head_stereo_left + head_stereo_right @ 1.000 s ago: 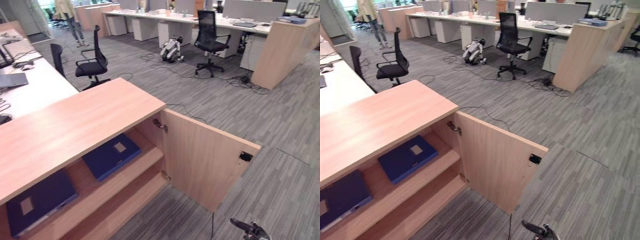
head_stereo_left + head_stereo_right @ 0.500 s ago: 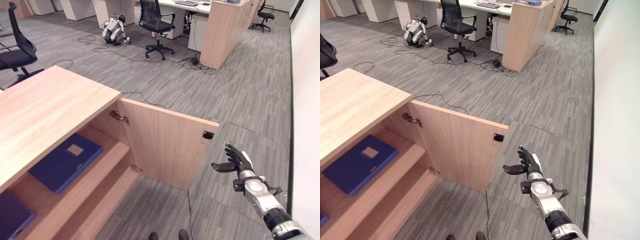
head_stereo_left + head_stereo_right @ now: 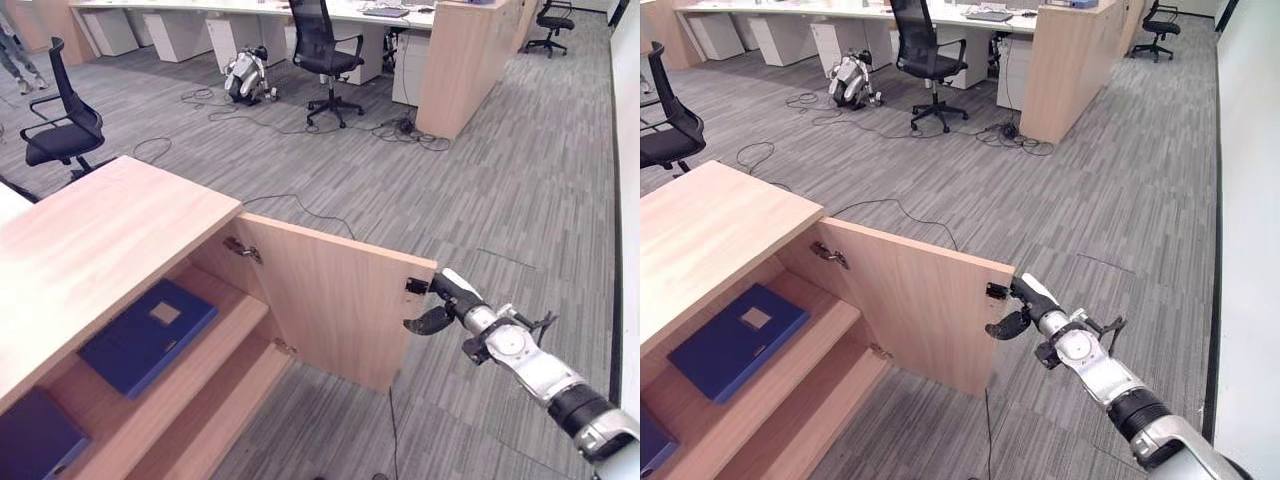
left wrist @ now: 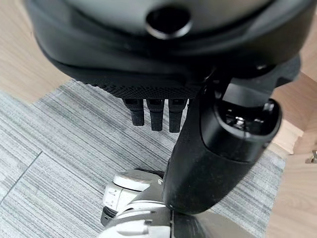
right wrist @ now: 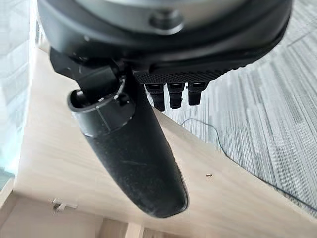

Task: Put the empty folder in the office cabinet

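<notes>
Left eye view is showing the right hand (image 3: 445,300) reaching the free edge of the open cabinet door (image 3: 330,300), fingers straight at the top corner by the dark latch (image 3: 416,286), thumb spread below; whether fingers are actually touching the door is hard to make out. The blue folder (image 3: 148,335) is lying flat on the upper shelf (image 3: 225,340) inside the cabinet (image 3: 110,250). A second blue folder (image 3: 30,440) is lying further left, cut off by the frame. In the left wrist view the left hand (image 4: 163,99) is hanging over the floor (image 4: 59,148), fingers relaxed and holding nothing.
</notes>
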### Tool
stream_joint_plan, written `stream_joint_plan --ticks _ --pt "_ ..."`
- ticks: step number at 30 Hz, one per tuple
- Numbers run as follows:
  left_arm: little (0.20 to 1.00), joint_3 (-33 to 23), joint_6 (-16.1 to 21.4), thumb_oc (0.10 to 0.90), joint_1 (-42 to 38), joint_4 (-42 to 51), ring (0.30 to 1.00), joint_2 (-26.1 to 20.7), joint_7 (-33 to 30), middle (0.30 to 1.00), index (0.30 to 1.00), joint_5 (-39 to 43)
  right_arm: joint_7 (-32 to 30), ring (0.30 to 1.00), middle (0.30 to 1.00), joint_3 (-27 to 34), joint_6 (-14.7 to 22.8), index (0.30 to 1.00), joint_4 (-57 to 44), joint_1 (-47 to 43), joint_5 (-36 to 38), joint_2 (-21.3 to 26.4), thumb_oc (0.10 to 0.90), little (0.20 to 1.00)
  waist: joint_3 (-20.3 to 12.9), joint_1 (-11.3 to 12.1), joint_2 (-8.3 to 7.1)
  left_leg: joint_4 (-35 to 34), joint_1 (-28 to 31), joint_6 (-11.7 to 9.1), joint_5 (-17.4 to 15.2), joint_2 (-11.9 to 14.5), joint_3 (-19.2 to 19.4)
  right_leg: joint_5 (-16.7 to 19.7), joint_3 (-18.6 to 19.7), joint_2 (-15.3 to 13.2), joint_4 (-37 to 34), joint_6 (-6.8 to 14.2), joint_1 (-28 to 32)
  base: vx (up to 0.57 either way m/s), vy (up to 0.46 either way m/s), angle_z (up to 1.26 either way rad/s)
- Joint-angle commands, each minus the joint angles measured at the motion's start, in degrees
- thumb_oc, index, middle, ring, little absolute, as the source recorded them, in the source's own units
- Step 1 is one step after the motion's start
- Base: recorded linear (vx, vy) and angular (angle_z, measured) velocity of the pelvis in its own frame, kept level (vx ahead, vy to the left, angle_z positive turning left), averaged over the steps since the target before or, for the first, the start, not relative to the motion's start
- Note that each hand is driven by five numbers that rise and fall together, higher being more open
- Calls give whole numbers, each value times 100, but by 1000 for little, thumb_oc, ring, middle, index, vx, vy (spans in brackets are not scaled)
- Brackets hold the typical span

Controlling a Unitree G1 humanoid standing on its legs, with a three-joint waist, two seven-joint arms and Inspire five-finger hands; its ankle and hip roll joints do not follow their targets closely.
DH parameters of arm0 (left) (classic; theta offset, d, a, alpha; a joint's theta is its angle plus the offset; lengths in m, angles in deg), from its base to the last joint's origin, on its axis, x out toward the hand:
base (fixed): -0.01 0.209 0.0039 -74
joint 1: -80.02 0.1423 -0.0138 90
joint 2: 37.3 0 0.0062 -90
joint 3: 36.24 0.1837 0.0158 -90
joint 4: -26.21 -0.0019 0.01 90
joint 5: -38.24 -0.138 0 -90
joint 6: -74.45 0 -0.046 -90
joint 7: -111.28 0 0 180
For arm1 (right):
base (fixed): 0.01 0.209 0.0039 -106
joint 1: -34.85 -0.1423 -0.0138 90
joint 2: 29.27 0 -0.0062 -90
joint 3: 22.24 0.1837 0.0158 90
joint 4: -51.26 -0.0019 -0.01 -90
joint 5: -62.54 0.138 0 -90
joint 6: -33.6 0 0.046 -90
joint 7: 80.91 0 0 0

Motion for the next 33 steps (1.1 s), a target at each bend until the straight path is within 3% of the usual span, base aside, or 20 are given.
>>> stream_joint_plan --ticks 1,6,7,8,10,11,14,18,21,26,29,30,31,33 --pt "900 212 35 800 -80 -423 900 -5 35 900 900 -126 4 900 900 21 1069 900 -1082 -1299 881 -964 800 900 -351 350 -322 152 24 179 -529 -295 190 -677 -279 19 407 131 17 -1 -13 -4" --pt "900 225 8 800 -122 -411 900 23 12 900 900 -97 409 900 900 -29 1167 900 -1850 -1049 2163 -1482 800 900 -363 378 -330 203 9 173 -538 -284 172 -686 -313 18 397 114 50 0 -4 -2" --pt "900 242 -12 800 -157 -395 900 30 -1 900 900 -144 686 900 900 -236 1037 900 -2069 -710 2732 -1925 800 900 -359 384 -330 229 -3 174 -546 -289 165 -692 -318 23 411 102 47 0 0 0" --pt "900 241 -13 800 -154 -394 900 29 -1 900 900 -144 688 900 900 -237 1036 900 -2068 -708 2733 -1926 800 900 -361 381 -331 230 -2 174 -548 -290 163 -694 -320 23 412 102 49 0 0 0" --pt "900 210 -14 800 -198 -294 900 36 -58 900 900 -180 1019 900 900 -782 631 900 -2204 -68 3576 -2361 800 900 -344 390 -338 295 -23 164 -568 -291 131 -709 -330 16 439 81 44 -20 -11 1" --pt "900 203 -1 800 -239 -206 900 63 -105 900 900 -73 1205 900 900 -1041 489 900 -2207 526 4358 -2742 800 900 -304 371 -347 367 -45 156 -588 -292 128 -713 -340 12 455 68 50 -30 -12 4" --pt "900 170 -7 800 -204 -96 900 77 -192 900 900 46 1283 900 900 -1139 406 900 -2237 1059 4935 -2854 800 900 -266 332 -364 470 -86 139 -623 -288 140 -706 -345 16 456 54 48 -37 -18 11" --pt "900 67 -12 800 -153 3 900 86 -247 900 900 185 1360 900 900 -872 437 900 -2059 1833 5777 -2629 800 900 -147 255 -435 850 -268 86 -749 -253 239 -636 -325 37 396 50 14 -76 -39 16" --pt "900 47 -25 800 -101 136 900 58 -180 900 900 337 1275 900 900 -457 366 900 -2015 2230 6151 -2515 800 900 -40 272 -511 1270 -459 58 -880 -241 287 -597 -319 59 360 42 28 -79 -82 -7" --pt "900 108 -19 800 -68 232 900 31 -87 900 900 485 1251 900 900 -673 254 900 -1807 2166 6192 -2343 800 900 45 393 -555 1450 -559 47 -890 -273 195 -606 -382 88 367 31 80 -18 -67 4" --pt "900 286 76 800 -42 520 900 29 165 900 900 782 1385 900 900 -1058 -67 900 -1491 1814 5794 -2238 800 900 184 616 -605 1531 -682 23 -809 -331 -58 -643 -627 83 389 35 103 -6 -111 42" --pt "900 410 120 800 -83 652 900 26 175 900 900 935 1419 900 900 -1232 -111 900 -1259 1654 5582 -2234 800 900 361 782 -633 1694 -861 -41 -729 -361 -199 -660 -858 54 393 41 132 -94 -135 66" --pt "900 479 146 800 -122 718 900 33 158 900 900 1005 1410 900 900 -1245 -74 900 -1218 1577 5463 -2182 800 900 430 793 -662 1810 -1102 -90 -614 -368 -183 -664 -1046 -3 387 50 83 -204 -124 88" --pt "900 635 221 800 -181 939 900 65 121 900 900 1244 1326 900 900 -1110 196 900 -940 1429 4976 -2001 800 900 557 844 -689 2223 -1577 -104 -490 114 913 -591 -1751 -219 278 137 -45 -198 -111 308"
